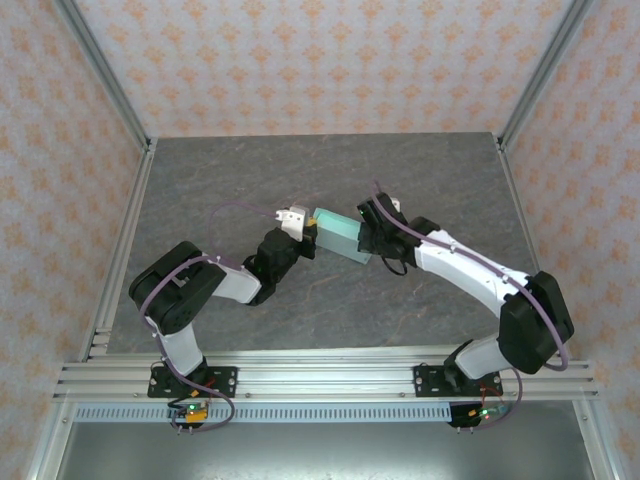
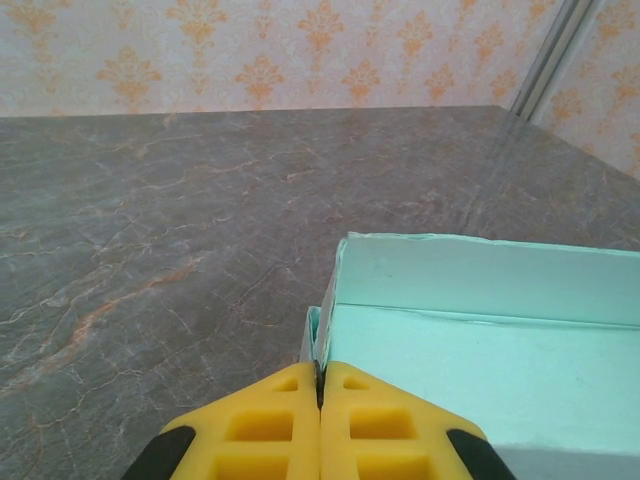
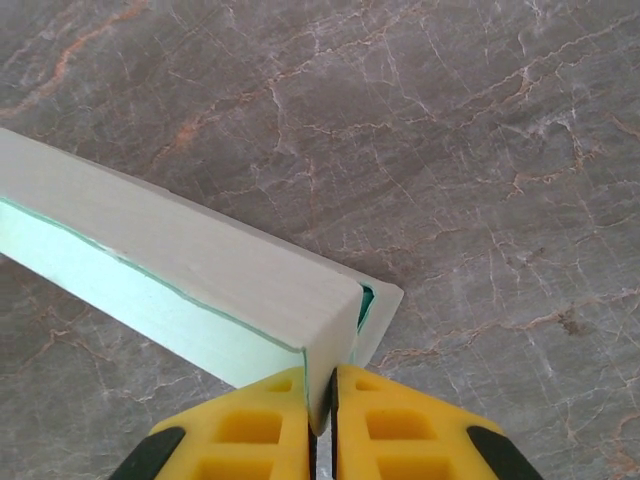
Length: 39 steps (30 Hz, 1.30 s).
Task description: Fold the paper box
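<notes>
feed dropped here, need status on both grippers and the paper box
Left gripper shut on one end of paper box. Right gripper shut on the other end. Box spans between them, no obstruction seen.

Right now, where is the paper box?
In the top view the paper box is near the middle of the table, the left gripper pinching its left end and the right gripper its right end.
</notes>
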Motion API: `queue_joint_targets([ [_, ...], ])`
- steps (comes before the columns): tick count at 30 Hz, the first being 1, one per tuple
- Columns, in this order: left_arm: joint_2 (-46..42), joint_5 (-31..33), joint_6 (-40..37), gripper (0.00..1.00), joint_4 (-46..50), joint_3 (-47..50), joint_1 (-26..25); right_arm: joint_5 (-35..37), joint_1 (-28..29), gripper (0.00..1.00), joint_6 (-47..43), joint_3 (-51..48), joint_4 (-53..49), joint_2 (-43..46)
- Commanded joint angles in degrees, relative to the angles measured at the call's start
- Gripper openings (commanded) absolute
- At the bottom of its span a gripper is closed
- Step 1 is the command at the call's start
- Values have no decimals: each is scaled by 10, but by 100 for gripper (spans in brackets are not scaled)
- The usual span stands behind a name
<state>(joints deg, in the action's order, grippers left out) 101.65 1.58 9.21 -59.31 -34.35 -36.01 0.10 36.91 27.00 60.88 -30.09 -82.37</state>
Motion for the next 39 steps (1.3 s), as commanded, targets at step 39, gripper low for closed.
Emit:
queue_joint_targets([
  [39,73,44,7,6,116,4,-17,-23,-30,33,37,-72,63,49],
])
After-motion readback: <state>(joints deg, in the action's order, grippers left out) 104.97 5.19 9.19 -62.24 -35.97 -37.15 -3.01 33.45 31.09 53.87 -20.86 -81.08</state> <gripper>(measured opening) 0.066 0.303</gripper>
